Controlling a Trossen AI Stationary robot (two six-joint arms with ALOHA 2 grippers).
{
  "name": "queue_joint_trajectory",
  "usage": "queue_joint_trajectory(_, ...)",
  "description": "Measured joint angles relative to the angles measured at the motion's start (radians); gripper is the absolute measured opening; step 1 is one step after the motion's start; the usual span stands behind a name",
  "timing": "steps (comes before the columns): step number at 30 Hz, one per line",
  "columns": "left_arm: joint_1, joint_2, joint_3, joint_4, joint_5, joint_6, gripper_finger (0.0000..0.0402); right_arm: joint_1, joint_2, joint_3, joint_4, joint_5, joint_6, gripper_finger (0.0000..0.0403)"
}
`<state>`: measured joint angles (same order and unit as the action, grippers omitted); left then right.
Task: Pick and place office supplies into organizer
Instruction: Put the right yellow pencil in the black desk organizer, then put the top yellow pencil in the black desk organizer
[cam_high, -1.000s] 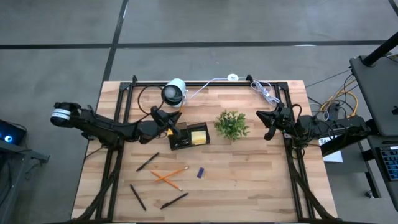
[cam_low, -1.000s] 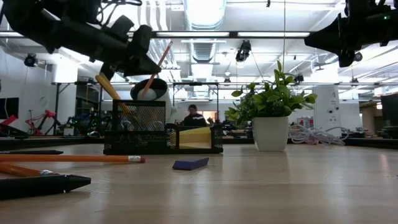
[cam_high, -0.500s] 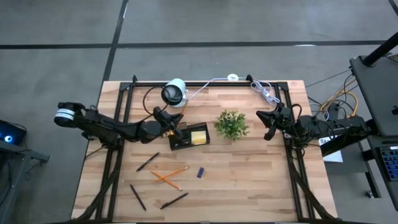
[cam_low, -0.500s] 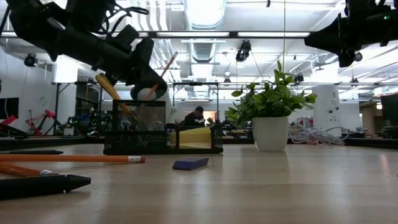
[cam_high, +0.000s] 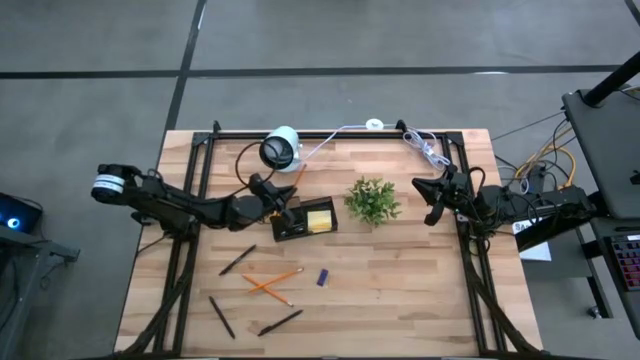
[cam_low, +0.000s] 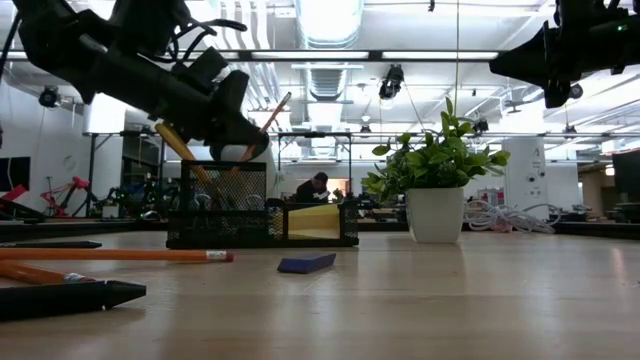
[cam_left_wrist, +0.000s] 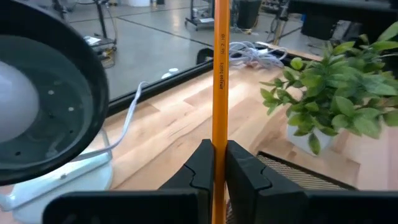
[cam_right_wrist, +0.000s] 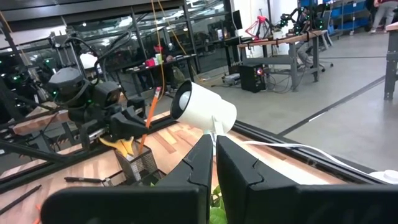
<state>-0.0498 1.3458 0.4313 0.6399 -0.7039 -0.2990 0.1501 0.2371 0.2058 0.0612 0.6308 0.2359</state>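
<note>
My left gripper (cam_high: 277, 203) hovers over the organizer (cam_high: 303, 221), shut on an orange pencil (cam_low: 274, 112). The organizer is a black mesh tray (cam_low: 262, 207) that holds a yellow sticky-note pad (cam_high: 320, 219) and yellow-handled scissors (cam_low: 178, 143). Two orange pencils (cam_high: 271, 283), black pens (cam_high: 237, 261) (cam_high: 221, 316) (cam_high: 280, 322) and a blue piece (cam_high: 322, 277) lie flat on the table nearer the near edge. My right gripper (cam_high: 432, 201) waits raised by the table's right side, shut on nothing. My left gripper pinches the orange pencil's shaft (cam_left_wrist: 219, 134) between its two fingers (cam_left_wrist: 203, 167), which lie across it. The fingers slant down from the table's left. The pencil is lifted and tilted, its upper end (cam_low: 288, 97) leaning toward the right. The gripper hides its lower end over the mesh cup.
A white desk lamp stands just beyond the organizer, with its white cable (cam_high: 425, 147) along the far edge. A potted green plant (cam_high: 373, 200) stands right of the organizer. Bare wood (cam_high: 400, 290) lies toward the near right.
My left gripper has moved a little toward the table's right and down, toward the organizer, still shut on the pencil. The pencil has come lower and tipped farther over, its upper end leaning more to the right.
</note>
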Motion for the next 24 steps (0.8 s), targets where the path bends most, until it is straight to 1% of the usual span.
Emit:
queue_joint_trajectory(4,-0.002,-0.001,0.000,0.001,0.023,0.000,0.0013,0.000,0.000,0.000,0.000,0.000,0.000,0.0013)
queue_joint_trajectory(10,-0.001,-0.003,0.000,0.006,0.023,-0.003,0.0059,0.000,0.000,0.000,0.000,0.000,0.000,0.0013)
queue_joint_trajectory(14,-0.001,-0.003,0.000,0.006,0.023,-0.005,0.0077,0.000,0.000,0.000,0.000,0.000,0.000,0.0013)
queue_joint_trajectory(20,-0.001,-0.006,0.000,0.014,0.029,-0.008,0.0085,0.000,0.000,0.000,0.000,0.000,0.000,0.0013)
queue_joint_trajectory(24,-0.001,-0.020,0.000,0.080,0.084,-0.009,0.0086,0.000,0.000,0.000,0.000,0.000,0.000,0.0013)
